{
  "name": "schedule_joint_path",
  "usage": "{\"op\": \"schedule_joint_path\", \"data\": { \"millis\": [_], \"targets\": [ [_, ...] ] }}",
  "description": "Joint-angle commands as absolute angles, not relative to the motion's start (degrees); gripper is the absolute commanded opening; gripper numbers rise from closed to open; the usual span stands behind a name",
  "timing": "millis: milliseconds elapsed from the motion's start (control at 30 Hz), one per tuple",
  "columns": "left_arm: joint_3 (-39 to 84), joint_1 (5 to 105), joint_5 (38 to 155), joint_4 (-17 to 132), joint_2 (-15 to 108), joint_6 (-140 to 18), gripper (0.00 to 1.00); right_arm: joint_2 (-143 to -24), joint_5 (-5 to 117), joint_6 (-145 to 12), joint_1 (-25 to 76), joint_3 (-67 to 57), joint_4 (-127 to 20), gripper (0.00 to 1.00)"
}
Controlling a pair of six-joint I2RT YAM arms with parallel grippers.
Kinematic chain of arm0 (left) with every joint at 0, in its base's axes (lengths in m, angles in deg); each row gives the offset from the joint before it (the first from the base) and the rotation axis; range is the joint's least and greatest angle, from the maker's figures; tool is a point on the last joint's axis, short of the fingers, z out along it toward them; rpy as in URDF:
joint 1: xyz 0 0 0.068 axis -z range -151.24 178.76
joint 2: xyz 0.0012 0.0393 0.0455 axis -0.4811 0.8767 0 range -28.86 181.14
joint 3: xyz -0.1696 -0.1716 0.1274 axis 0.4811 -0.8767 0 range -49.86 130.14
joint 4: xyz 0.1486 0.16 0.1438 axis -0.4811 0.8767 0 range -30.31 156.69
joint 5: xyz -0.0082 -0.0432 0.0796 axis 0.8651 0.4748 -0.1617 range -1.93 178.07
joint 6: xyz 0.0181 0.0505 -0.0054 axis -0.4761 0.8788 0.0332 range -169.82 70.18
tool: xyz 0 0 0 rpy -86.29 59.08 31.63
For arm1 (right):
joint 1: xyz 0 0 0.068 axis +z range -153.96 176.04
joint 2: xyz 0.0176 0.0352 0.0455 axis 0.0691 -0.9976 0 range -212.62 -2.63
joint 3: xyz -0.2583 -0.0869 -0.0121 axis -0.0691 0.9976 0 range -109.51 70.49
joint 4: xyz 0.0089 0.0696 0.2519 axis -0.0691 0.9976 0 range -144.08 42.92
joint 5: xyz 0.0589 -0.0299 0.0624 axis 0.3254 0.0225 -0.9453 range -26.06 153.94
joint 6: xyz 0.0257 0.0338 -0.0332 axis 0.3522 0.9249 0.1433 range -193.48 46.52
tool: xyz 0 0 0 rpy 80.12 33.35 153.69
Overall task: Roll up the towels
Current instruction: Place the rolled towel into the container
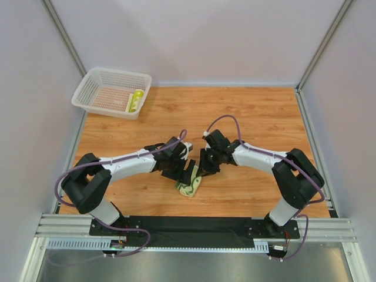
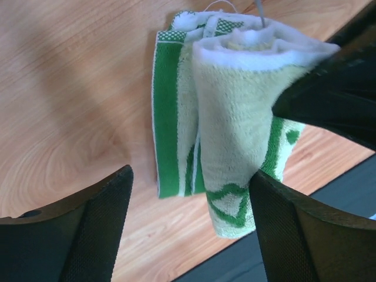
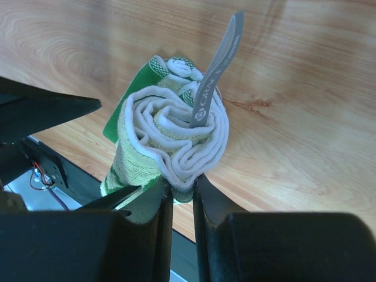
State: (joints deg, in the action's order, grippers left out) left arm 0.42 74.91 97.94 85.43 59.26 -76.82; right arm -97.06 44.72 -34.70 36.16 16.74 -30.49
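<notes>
A cream towel with green patterns [image 1: 190, 188] is partly rolled at the table's near middle. My right gripper [image 1: 203, 170] is shut on the edge of the roll's spiral end [image 3: 170, 135], pinching it between the fingertips [image 3: 182, 187]. A grey label [image 3: 216, 76] sticks up from the roll. My left gripper [image 1: 189, 175] is open. Its fingers stand on either side of the towel's loose hanging part [image 2: 235, 117], and its right finger [image 2: 294, 235] is close against the roll. A rolled yellow-green towel [image 1: 136, 100] lies in the basket.
The white mesh basket [image 1: 111, 73] stands at the far left corner. Grey walls close in the table on three sides. The black base rail [image 1: 194, 226] runs along the near edge, just below the towel. Both arms crowd the middle.
</notes>
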Motion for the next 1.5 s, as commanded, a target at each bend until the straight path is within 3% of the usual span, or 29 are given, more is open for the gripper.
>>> {"op": "schedule_joint_path", "data": {
  "millis": [0, 100, 200, 367, 433, 467, 567, 600, 700, 867, 1200, 1367, 1467],
  "targets": [
    [2.4, 74.8, 97.3, 82.2, 62.0, -73.3, 0.83, -97.5, 46.5, -36.0, 36.6, 15.0, -28.3, 0.11],
    [2.2, 74.6, 98.8, 81.3, 64.1, -74.0, 0.75, -97.9, 46.6, -36.0, 36.6, 14.8, -27.9, 0.11],
    [0.3, 74.6, 99.3, 79.2, 63.9, -75.0, 0.51, -98.2, 46.7, -36.1, 36.6, 14.4, -27.5, 0.11],
    [-2.3, 73.4, 98.8, 78.1, 62.5, -75.7, 0.21, -98.7, 46.7, -36.4, 36.6, 13.8, -26.8, 0.11],
    [-2.7, 73.0, 98.9, 78.0, 62.1, -75.3, 0.02, -99.0, 47.0, -36.7, 36.6, 13.2, -26.0, 0.12],
    [-3.1, 72.5, 99.1, 77.8, 62.2, -75.2, 0.0, -98.9, 47.3, -36.8, 36.6, 13.0, -25.7, 0.13],
    [-3.6, 71.7, 101.2, 76.5, 62.0, -75.1, 0.0, -99.0, 48.4, -37.9, 36.6, 11.5, -23.9, 0.34],
    [-3.6, 71.5, 102.4, 76.4, 61.9, -75.4, 0.0, -98.8, 49.0, -38.1, 36.5, 10.4, -23.2, 0.51],
    [-3.2, 69.8, 104.2, 76.1, 60.5, -76.4, 0.0, -97.6, 50.9, -38.6, 35.2, 8.5, -19.5, 0.69],
    [0.8, 65.0, 107.2, 80.5, 57.7, -75.8, 0.0, -90.8, 52.2, -38.8, 30.8, 5.5, -14.3, 0.75],
    [18.5, 50.0, 110.9, 95.0, 54.2, -67.8, 0.0, -81.2, 50.7, -41.9, 23.0, 4.5, -7.4, 0.75],
    [36.1, 39.4, 111.4, 102.5, 59.5, -62.5, 0.0, -78.8, 49.9, -42.2, 22.8, 6.9, -7.8, 0.75],
    [50.9, 33.7, 111.8, 110.8, 70.0, -59.8, 0.0, -77.9, 49.5, -42.2, 22.9, 8.4, -8.0, 0.75]
  ]
}}
